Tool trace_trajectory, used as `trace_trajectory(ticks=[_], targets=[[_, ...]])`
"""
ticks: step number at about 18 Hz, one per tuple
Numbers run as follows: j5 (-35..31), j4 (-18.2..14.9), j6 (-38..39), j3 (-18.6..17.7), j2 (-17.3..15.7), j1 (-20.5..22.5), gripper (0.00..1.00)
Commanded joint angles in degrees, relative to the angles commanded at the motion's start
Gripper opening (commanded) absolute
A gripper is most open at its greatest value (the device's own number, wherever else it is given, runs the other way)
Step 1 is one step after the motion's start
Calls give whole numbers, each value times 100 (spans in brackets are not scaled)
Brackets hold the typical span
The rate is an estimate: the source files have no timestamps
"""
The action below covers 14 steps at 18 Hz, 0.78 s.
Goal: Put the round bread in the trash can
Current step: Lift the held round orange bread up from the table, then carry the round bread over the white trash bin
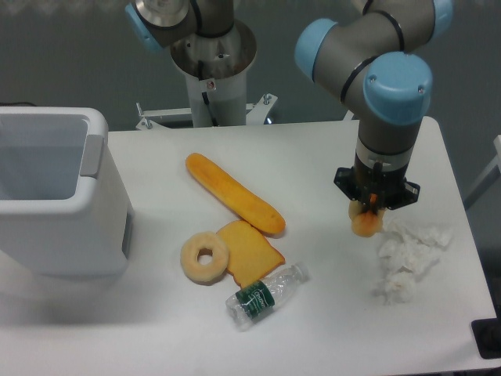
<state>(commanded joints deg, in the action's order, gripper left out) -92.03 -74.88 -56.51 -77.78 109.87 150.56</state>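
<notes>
Tissue (409, 258) lies crumpled just right of the gripper (368, 218), which seems clamped on the round bread (365, 225) protruding beneath its fingers, apparently lifted off the table (313, 157), while the trash can (55, 196) stands far off to its left.

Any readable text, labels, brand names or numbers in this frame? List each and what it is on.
No text can be read.
Green label on the plastic bottle: has pale marks, too blurred to read.
Small red-and-white sticker on the robot base column: too small to read.
Trash can, breads, crumpled tissue: no print visible.
</notes>
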Motion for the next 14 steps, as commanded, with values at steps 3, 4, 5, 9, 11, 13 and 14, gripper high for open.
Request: trace_trajectory(ticks=[3, 4, 5, 9, 11, 13, 14], targets=[[255, -17, 61, -62, -219, -140, 0], [299, -96, 79, -70, -263, -210, 0], [308, -201, 79, -114, -360, -272, 0], [448, -255, 219, -561, -939, -693, 0], [658, -255, 421, -711, -1334, -852, 0], [992, -255, 658, -756, -1590, -993, 0], [1072, -255, 772, -773, -1704, -1089, 0]])
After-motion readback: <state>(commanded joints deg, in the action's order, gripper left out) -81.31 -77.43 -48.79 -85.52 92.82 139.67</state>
